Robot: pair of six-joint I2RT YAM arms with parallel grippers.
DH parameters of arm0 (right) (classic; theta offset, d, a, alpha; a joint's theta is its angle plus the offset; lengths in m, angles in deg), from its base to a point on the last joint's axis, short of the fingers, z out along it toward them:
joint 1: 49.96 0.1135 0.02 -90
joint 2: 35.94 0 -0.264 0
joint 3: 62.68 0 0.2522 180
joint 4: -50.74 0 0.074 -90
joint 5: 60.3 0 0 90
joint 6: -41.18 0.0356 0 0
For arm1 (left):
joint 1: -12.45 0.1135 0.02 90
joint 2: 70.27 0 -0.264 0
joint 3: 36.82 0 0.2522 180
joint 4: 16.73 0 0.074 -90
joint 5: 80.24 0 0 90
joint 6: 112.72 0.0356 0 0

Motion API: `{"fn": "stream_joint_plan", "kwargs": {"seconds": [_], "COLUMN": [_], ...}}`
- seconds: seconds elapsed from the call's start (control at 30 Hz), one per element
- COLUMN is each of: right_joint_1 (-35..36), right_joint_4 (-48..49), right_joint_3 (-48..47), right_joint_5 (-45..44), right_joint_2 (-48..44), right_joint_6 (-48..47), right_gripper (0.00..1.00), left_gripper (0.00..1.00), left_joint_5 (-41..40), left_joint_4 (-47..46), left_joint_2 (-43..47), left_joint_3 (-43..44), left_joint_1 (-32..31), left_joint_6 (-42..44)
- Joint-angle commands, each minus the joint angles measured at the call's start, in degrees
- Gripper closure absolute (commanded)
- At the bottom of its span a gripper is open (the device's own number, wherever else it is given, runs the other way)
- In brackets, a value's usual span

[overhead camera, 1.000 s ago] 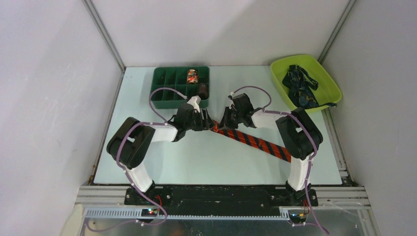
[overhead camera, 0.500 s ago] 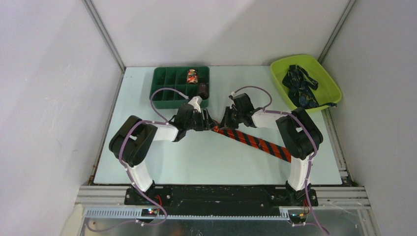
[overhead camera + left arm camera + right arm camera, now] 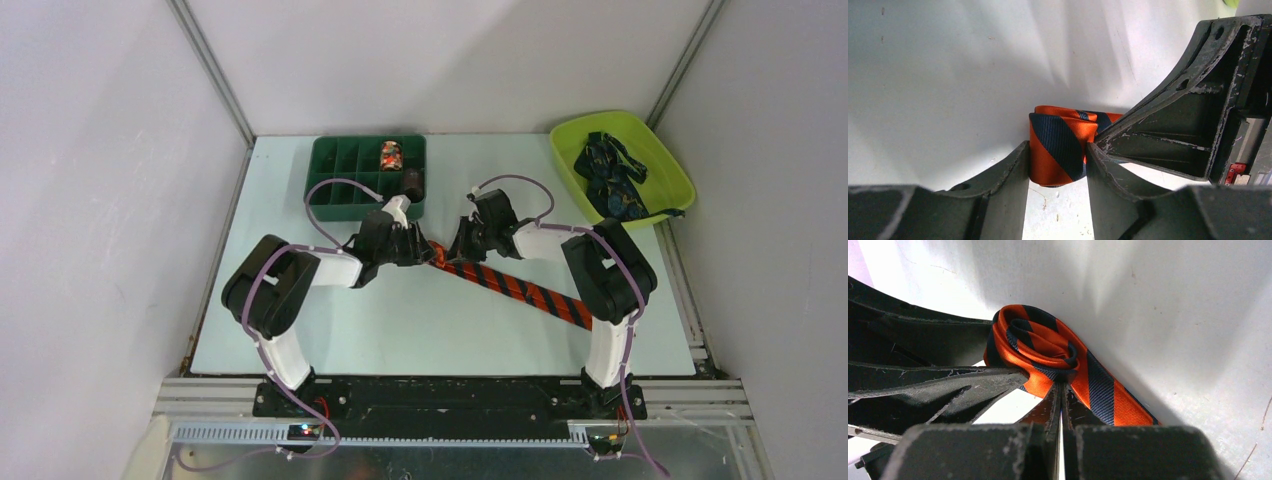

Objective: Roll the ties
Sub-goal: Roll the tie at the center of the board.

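Mid-roll: my left jaws are closing on the coiled orange navy-striped fabric necktie (image 3: 1057,150), right jaws pinch it; next, another turn.

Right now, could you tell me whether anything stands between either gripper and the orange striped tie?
Nothing visible does. The left gripper is closing on the rolled end of the orange striped tie, and the right gripper pinches its fabric beside the roll.
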Motion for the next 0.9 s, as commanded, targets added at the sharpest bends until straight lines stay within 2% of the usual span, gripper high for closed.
{"fn": "stream_joint_plan", "kwargs": {"seconds": [0.0, 0.2, 0.47, 0.67, 0.87], "right_joint_1": [-0.24, -0.47, -1.07, -2.22, -4.68], "right_joint_4": [-0.27, -0.23, -1.15, -3.88, -3.17], "right_joint_3": [-2.00, -1.98, -1.96, -0.83, 2.24], "right_joint_5": [-1.40, -0.76, -0.97, -3.41, -3.20], "right_joint_2": [0.78, -0.78, -8.41, -12.70, -14.52], "right_joint_6": [0.27, -0.17, -2.43, -3.81, -3.52], "right_gripper": [1.00, 1.00, 0.96, 0.92, 0.92], "left_gripper": [0.54, 0.57, 0.59, 0.61, 0.63], "left_joint_5": [1.50, 0.36, -3.38, -8.20, -16.39], "left_joint_4": [-1.78, 0.51, 7.81, 14.96, 22.78], "left_joint_2": [0.41, 1.25, 3.51, 5.32, 5.51], "left_joint_3": [0.74, 1.58, 3.89, 7.01, 11.02], "left_joint_1": [0.01, -0.01, -0.65, -2.21, -5.00], "left_joint_6": [-0.24, 0.91, 4.05, 7.07, 10.80]}}
